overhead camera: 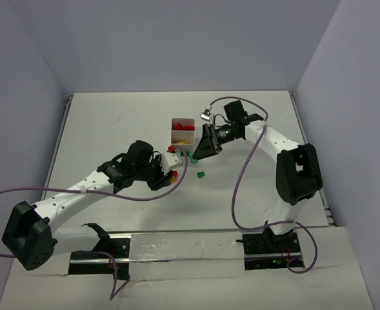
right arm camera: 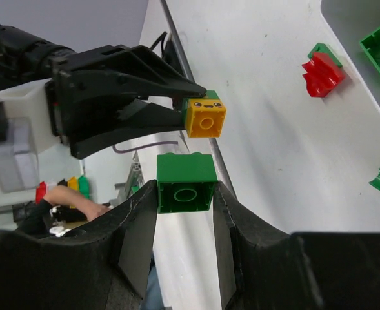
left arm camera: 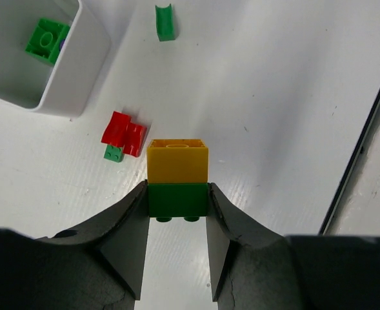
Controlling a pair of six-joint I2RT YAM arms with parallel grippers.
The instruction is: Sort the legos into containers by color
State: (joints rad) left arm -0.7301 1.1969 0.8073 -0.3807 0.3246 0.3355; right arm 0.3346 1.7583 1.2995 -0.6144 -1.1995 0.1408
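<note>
White worktop [overhead camera: 112, 129], matt, closed in by plain pale grey-violet walls. Two white-and-black arms are mounted at its near edge.

Item 1. Tray [overhead camera: 175, 129]: white plastic, three square compartments in a row, standing mid-worktop.
- Far compartment: red legos [overhead camera: 183, 123].
- Middle compartment: yellow legos [overhead camera: 185, 136].
- Near compartment: one green brick [left arm camera: 46, 40], hollow underside up.

Item 2. Left gripper [left arm camera: 177, 194]: black fingers, pinching the green half of a yellow-on-green stack [left arm camera: 177, 161], near the tray's near end. The yellow half projects beyond the fingertips. Marking: a small printed smiling face on one side of the yellow half, seen from the right wrist.

Item 3. Right gripper [right arm camera: 186, 188]: black fingers, pinching a single green lego [right arm camera: 186, 184] from both sides, its hollow underside toward the camera. It is apart from the stack, which shows just ahead of it in the right wrist view.

Item 4. Loose on the worktop:
- Red-and-green cluster [left arm camera: 124, 135], near the tray's corner.
- Green curved piece [left arm camera: 166, 22], lying alone farther out.
</note>
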